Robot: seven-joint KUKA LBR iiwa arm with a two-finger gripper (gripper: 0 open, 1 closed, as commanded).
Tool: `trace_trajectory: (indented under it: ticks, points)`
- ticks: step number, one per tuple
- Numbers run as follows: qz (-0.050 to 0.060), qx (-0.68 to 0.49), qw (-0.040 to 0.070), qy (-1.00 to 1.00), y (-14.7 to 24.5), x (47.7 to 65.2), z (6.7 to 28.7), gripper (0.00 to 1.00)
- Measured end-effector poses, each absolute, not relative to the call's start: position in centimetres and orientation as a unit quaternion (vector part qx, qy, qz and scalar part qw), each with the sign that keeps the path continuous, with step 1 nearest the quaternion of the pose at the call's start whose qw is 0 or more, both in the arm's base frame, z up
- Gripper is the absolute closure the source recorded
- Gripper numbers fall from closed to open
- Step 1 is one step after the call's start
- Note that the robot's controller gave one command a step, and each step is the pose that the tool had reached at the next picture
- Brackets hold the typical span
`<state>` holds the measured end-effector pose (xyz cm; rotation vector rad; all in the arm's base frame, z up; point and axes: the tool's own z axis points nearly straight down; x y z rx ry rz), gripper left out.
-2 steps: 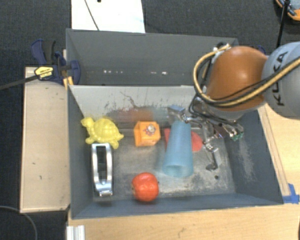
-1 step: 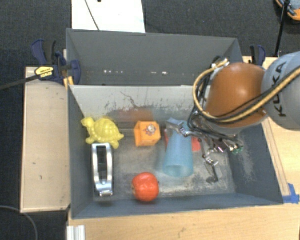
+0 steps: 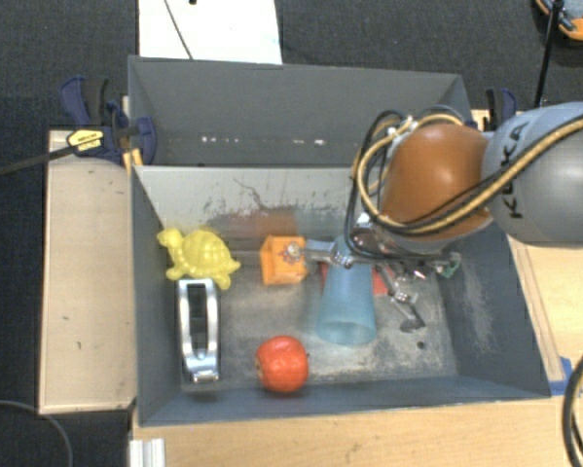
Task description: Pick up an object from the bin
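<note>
tool [image 3: 400, 295] low in the right-centre of the bin [image 3: 301, 115], tucked under the brown wrist cover [image 3: 432, 183]. cannot tell how far open, nor whether anything is gripped; too much hidden by the cover and cables.

nearest thing: a pale blue see-through cup [image 3: 346, 309], just left of the tool, touching or nearly so. wider end toward the lower edge of the frame, narrow end up beside an orange block [image 3: 283, 261]. appears tipped rather than upright, though hard to be sure. further left, well apart: a yellow turtle toy [image 3: 201, 254], a silver-and-white clip [image 3: 199, 329] below it, a red ball [image 3: 283, 363] near the lower wall.

judging by looks, a thin plastic cup: light, stiff enough but springy at the rim, smooth and likely slippery. prone to roll or skate away on the metal floor if nudged from one side. best taken across the wall near the narrow end, or over the rim with one side inside and one outside, squeezing gently so as not to buckle it or pop it loose. no sign yet of anything lifted off the floor.
</note>
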<state>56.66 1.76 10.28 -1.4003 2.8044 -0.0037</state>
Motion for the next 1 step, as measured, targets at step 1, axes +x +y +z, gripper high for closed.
trace_trajectory:
  ticks: [1]
  points:
    - [-0.002,-0.483,0.012,0.875,3.64,58.18,8.02,1.00]
